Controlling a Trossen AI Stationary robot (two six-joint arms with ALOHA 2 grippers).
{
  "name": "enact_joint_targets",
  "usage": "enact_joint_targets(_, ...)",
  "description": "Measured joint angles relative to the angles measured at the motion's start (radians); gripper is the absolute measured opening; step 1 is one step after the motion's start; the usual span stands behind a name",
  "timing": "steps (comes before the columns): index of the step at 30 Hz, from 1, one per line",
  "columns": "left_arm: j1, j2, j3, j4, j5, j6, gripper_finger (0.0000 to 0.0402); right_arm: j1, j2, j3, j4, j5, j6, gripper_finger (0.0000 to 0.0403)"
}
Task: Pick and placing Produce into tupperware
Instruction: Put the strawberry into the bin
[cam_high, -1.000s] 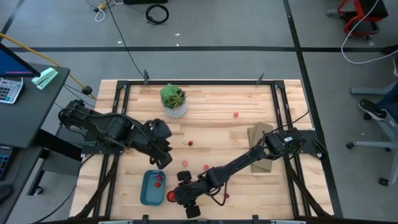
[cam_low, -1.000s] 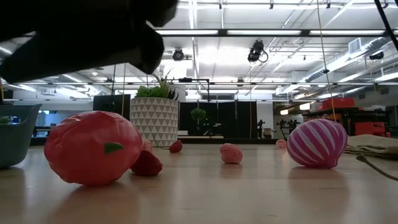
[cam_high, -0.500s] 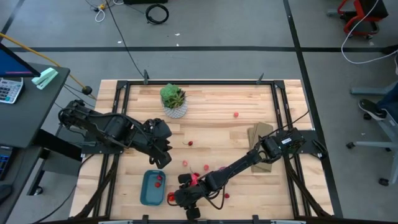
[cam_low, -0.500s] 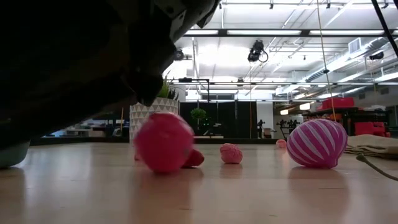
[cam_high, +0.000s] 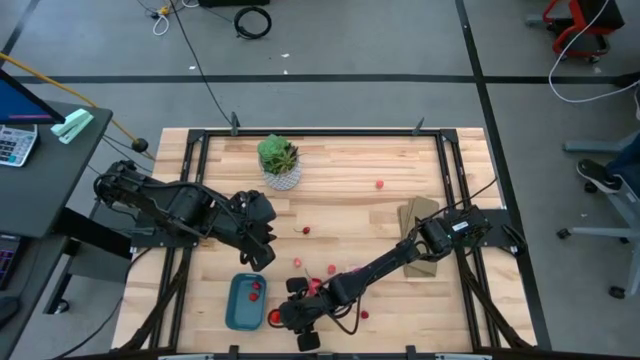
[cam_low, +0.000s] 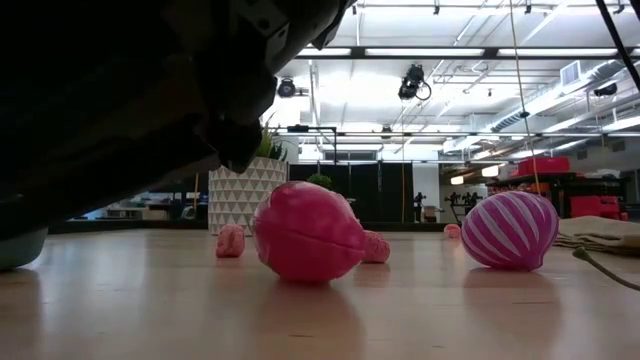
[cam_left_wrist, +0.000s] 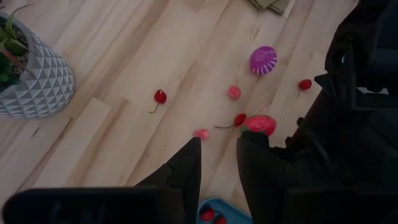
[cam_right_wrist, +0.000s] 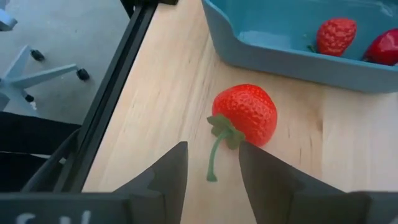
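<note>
While my right gripper (cam_right_wrist: 211, 163) hovers with jaws apart and empty over a strawberry (cam_right_wrist: 244, 116) beside the blue tray (cam_right_wrist: 273, 37), my left gripper (cam_left_wrist: 217, 163) waits, jaws also apart.

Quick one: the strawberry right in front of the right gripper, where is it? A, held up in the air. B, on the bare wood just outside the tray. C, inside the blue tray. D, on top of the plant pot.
B: the strawberry lies on the wooden table just outside the blue tray wall, ahead of the right gripper.
</note>
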Motion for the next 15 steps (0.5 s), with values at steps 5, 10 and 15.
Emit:
enact_joint_targets(5,0.0,0.0,0.0,0.0,0.0,0.008,0.0107,0.0,0.0,0.0,0.0,-0.001,0.016,0.0148)
enact_joint_targets(10,0.0,0.0,0.0,0.0,0.0,0.013,0.0107,-0.004,0.0,0.0,0.0,-0.002,0.07,0.0137)
enact_joint_targets(15,0.0,0.0,0.0,0.0,0.0,0.013,0.0107,-0.004,0.0,0.0,0.0,-0.003,0.07,0.0106)
